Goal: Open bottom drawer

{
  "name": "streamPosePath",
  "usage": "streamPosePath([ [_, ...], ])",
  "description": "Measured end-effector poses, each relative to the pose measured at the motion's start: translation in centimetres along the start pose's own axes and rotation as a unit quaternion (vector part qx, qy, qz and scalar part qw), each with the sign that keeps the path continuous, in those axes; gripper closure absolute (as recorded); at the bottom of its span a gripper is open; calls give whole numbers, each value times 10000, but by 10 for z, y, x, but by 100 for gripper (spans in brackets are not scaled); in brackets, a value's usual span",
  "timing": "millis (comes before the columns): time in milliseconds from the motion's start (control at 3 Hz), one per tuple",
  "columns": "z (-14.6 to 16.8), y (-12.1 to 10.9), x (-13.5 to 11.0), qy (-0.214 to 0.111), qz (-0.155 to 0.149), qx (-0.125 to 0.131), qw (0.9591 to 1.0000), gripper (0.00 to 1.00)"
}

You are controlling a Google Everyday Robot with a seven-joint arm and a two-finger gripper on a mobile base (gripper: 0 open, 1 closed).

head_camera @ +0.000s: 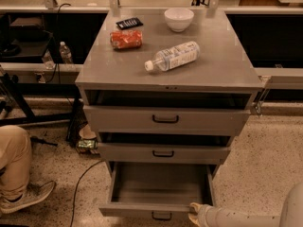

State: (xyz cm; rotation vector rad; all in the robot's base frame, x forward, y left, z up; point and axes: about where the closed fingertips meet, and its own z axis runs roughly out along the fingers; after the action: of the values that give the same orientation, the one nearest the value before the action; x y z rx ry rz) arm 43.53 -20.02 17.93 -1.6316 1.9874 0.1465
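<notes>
The grey metal cabinet (pixel 222 70) has three drawers. The bottom drawer (pixel 158 193) stands pulled far out, its inside bare, with its small black loop handle (pixel 161 216) at the centre of its front. My gripper (pixel 195 210) is at the right end of the drawer's front edge, at the bottom of the view. My white arm (pixel 246 217) runs in from the lower right corner. The upper two drawers (pixel 165 119) (pixel 163 153) stand slightly out.
On the cabinet top lie a plastic bottle (pixel 173 56), a white bowl (pixel 179 18), an orange-red drink can (pixel 126 39) and a dark packet (pixel 129 22). A person's leg and shoe (pixel 16 174) are at the left. A cable (pixel 78 183) crosses the floor.
</notes>
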Motion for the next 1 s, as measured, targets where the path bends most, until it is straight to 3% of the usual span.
streamPosePath([
  [333,0,1,0,-3,0,-5,10000,97],
  [1000,0,1,-1,-7,1,-12,10000,50],
])
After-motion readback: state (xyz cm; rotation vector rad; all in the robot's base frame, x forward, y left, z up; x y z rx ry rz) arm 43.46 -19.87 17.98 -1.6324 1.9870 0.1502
